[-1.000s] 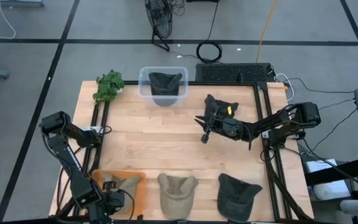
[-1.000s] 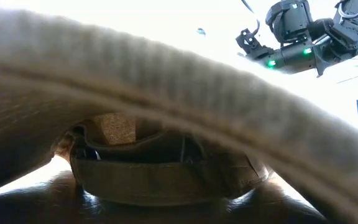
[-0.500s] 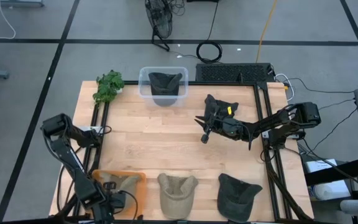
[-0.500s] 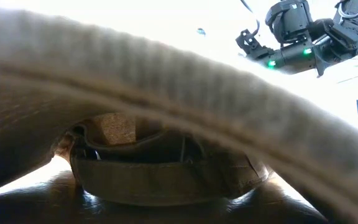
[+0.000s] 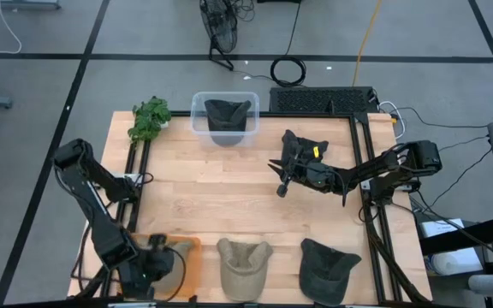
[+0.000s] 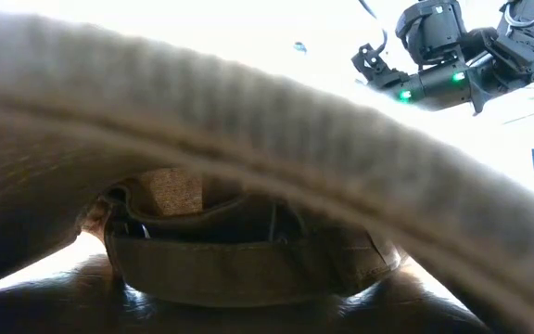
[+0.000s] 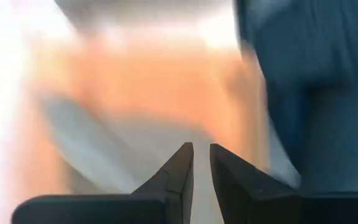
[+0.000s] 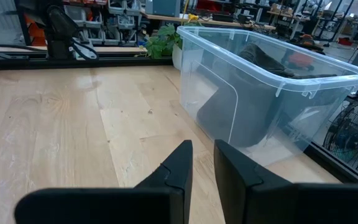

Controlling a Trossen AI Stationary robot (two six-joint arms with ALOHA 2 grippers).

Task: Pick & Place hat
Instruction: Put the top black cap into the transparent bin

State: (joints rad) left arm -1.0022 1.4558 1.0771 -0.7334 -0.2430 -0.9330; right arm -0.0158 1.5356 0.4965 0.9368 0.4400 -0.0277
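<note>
A tan hat (image 5: 176, 251) lies in an orange tray (image 5: 191, 244) at the table's near left. A khaki hat (image 5: 245, 261) and a dark grey hat (image 5: 328, 267) lie along the near edge. Another dark hat (image 5: 228, 113) sits in a clear bin (image 5: 197, 120) at the far edge, which also shows in the right wrist view (image 8: 260, 93). My left gripper (image 5: 151, 265) is shut and empty over the tray's near left part; it also shows in its own blurred wrist view (image 7: 201, 149). My right gripper (image 5: 282, 186) hangs shut and empty above the table's middle right, pointing toward the bin (image 8: 202, 146).
A black cloth with a yellow tag (image 5: 305, 145) lies behind the right gripper. A green plant (image 5: 150, 118) stands at the far left corner. Bare wood (image 5: 212, 197) lies in the table's middle. The khaki hat fills the low view (image 6: 248, 250), and the right arm (image 6: 434, 65) shows above it.
My left arm has shifted: its elbow has gone toward the far edge, and its gripper has moved a little over the orange tray's near left part. The right arm and the hats have kept still.
</note>
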